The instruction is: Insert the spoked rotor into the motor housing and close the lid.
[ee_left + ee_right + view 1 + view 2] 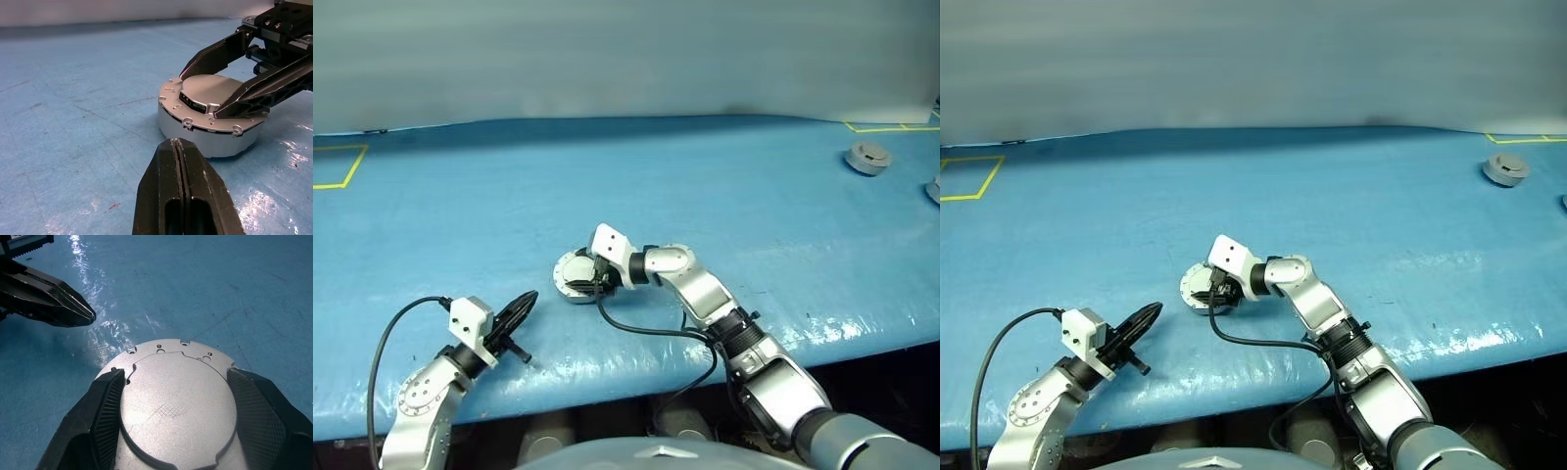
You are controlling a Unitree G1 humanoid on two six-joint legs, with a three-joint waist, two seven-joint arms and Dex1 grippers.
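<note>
- The right gripper [171, 423], with its two black ribbed fingers [100, 416] spread wide, straddles the round silver-grey metal motor housing [208, 132]; one finger stands on each side of the closed unit, at or just beside its rim, and whether they press on it cannot be told.
- From the left wrist view the same right gripper [230, 81] comes down over the housing at a slant, its finger ends reaching across the top edge.
- The lid [176, 406], a plain grey round disc with a faint cross-hatched patch near its middle, lies flat and shut on top of the housing, between the spread fingers.
- A flange with small screw holes rims the housing beyond the lid, and a thin dark seam runs between lid and body along the side.
- The housing sits on the blue plastic-covered tabletop [724, 186], near the front edge and roughly mid-table.
- The left gripper [519, 305] has its two black fingers pressed together with nothing between them; it hovers low over the tabletop, apart from the housing, pointing toward it from the robot's left.
- In the right wrist view that closed left gripper [54, 301] shows as a dark pointed wedge, separated from the housing by bare blue surface.
- A separate small grey round puck [867, 157] rests far off on the right side of the table, beside yellow tape lines [891, 126].
- Another yellow tape outline [337, 166] marks the far left of the tabletop.
</note>
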